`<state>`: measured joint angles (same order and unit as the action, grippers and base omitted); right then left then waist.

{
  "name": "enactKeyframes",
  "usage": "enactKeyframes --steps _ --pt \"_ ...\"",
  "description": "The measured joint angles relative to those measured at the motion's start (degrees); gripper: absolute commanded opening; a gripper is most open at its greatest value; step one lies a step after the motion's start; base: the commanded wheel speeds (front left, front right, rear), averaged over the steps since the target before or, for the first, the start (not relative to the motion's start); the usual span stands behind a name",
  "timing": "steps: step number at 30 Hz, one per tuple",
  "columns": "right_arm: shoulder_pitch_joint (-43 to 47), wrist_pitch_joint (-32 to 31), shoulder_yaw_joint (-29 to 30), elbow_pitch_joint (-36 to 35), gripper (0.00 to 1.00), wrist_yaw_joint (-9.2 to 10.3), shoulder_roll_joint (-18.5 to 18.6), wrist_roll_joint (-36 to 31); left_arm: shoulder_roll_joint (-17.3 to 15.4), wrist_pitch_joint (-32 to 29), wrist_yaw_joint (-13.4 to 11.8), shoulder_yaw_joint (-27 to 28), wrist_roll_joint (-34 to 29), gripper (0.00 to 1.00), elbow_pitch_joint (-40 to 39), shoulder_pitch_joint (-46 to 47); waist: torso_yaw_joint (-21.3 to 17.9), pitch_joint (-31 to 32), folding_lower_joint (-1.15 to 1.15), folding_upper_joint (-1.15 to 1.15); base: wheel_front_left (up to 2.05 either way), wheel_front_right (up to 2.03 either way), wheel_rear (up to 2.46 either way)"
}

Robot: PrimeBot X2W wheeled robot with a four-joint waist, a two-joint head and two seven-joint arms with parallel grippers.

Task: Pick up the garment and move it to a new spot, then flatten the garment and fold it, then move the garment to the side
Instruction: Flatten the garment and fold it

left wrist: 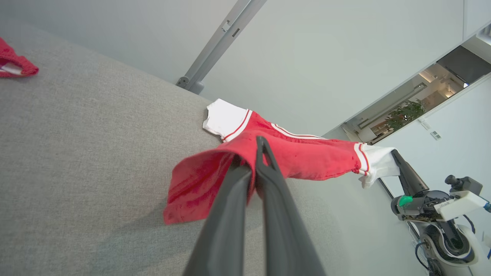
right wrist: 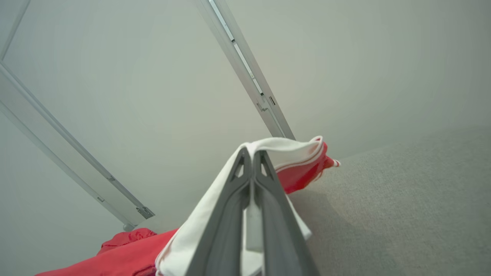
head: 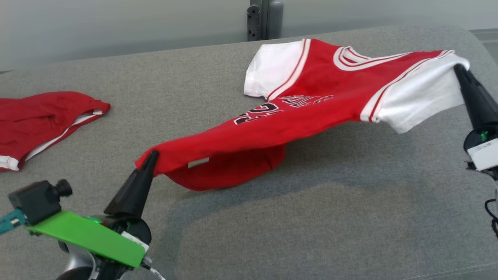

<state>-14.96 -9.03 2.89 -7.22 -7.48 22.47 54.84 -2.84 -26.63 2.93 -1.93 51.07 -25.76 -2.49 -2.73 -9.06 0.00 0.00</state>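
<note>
The garment (head: 311, 101), a red jersey with white sleeves and dark lettering on the chest, was seen stretched across the centre and right of the head view. Most of its length was lifted above the grey cloth-covered surface (head: 311, 217). One white sleeve appeared to rest on that surface at the upper middle of the frame, and a red fold of the hem sagged down to it near the centre.

A red hem corner was pinched by the left tool (head: 151, 155) at the lower left of the frame. In the left wrist view the tool (left wrist: 251, 153) was shown clamped on the red cloth (left wrist: 307, 153). The other white sleeve was gripped at the right edge by the right tool (head: 459, 70). In the right wrist view its jaws (right wrist: 251, 151) were pressed together on the white fabric (right wrist: 276, 143).

A second red garment (head: 42, 116) was seen lying at the left edge of the frame, well apart. A grey post (head: 264, 19) was visible behind the surface at the top centre.
</note>
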Motion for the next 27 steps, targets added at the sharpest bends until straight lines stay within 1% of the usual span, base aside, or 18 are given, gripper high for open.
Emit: enactKeyframes --steps 3,5,8,11,12,14,16,18,20,22,25,27 --pt "-1.91 -2.14 3.55 -5.76 0.0 0.0 -0.35 1.23 -0.26 -1.59 -1.54 1.9 2.64 0.0 -4.68 3.65 -0.76 0.07 0.0 0.0 0.0 0.0 0.0" --pt "-3.76 -3.85 5.35 -8.93 0.0 0.0 -0.67 1.82 -1.0 -3.13 -2.33 2.56 3.61 0.0 -7.09 6.54 -1.12 -0.14 0.0 0.0 0.0 0.0 0.0" --pt "-7.49 -6.75 8.06 -11.84 0.0 0.0 -1.38 2.15 -2.4 -5.45 -3.99 3.71 5.12 0.0 -9.01 12.06 -1.43 -0.98 0.0 0.0 0.0 0.0 0.0" --pt "-12.95 -9.79 10.31 -11.67 0.0 0.0 -1.44 0.87 -4.48 -8.1 -5.35 3.96 5.03 0.0 -8.57 19.66 -1.67 -2.44 0.0 0.0 0.0 0.0 0.0" --pt "-15.44 -10.91 10.74 -10.82 0.0 0.0 -1.58 0.49 -4.81 -8.92 -5.94 3.71 5.04 0.0 -7.8 22.74 -1.73 -3.11 0.0 0.0 0.0 0.0 0.0" --pt "-19.98 -13.06 11.32 -8.34 0.0 0.0 -1.78 -0.75 -6.49 -10.92 -6.55 2.91 4.04 0.0 -5.58 28.46 -1.81 -4.44 0.0 0.0 0.0 0.0 0.0" --pt "-25.43 -14.79 11.46 -5.01 0.0 0.0 -1.7 -3.56 -7.27 -12.2 -7.91 2.12 2.52 0.0 -1.71 35.43 -1.82 -6.13 0.0 0.0 0.0 0.0 0.0" --pt "-31.37 -16.22 10.95 -1.14 0.0 0.0 -1.53 -6.24 -8.48 -13.32 -8.26 0.77 0.65 0.0 3.03 42.68 -1.78 -7.95 0.0 0.0 0.0 0.0 0.0" --pt "-38.0 -16.4 10.11 3.35 0.0 0.0 -1.48 -9.79 -10.14 -13.55 -8.05 -1.22 -3.44 0.0 9.29 50.46 -1.69 -10.08 0.01 0.0 0.0 0.0 0.0" --pt "-44.24 -16.22 9.14 7.69 0.0 0.0 -1.74 -12.52 -10.1 -12.87 -8.21 -2.83 -6.11 0.0 15.96 57.08 -1.56 -12.17 0.01 0.0 0.0 0.0 0.0" --pt "-54.89 -13.83 8.47 15.36 0.0 -0.01 -3.52 -16.91 -9.13 -8.87 -9.03 -3.99 -10.71 0.0 27.72 68.01 -1.25 -15.76 0.01 0.0 0.0 0.0 0.0" --pt "-61.34 -11.21 8.15 19.6 0.0 -0.01 -5.24 -19.38 -8.9 -4.89 -9.23 -4.67 -14.11 0.0 34.07 74.53 -1.06 -17.99 0.01 0.0 0.0 0.0 0.0"
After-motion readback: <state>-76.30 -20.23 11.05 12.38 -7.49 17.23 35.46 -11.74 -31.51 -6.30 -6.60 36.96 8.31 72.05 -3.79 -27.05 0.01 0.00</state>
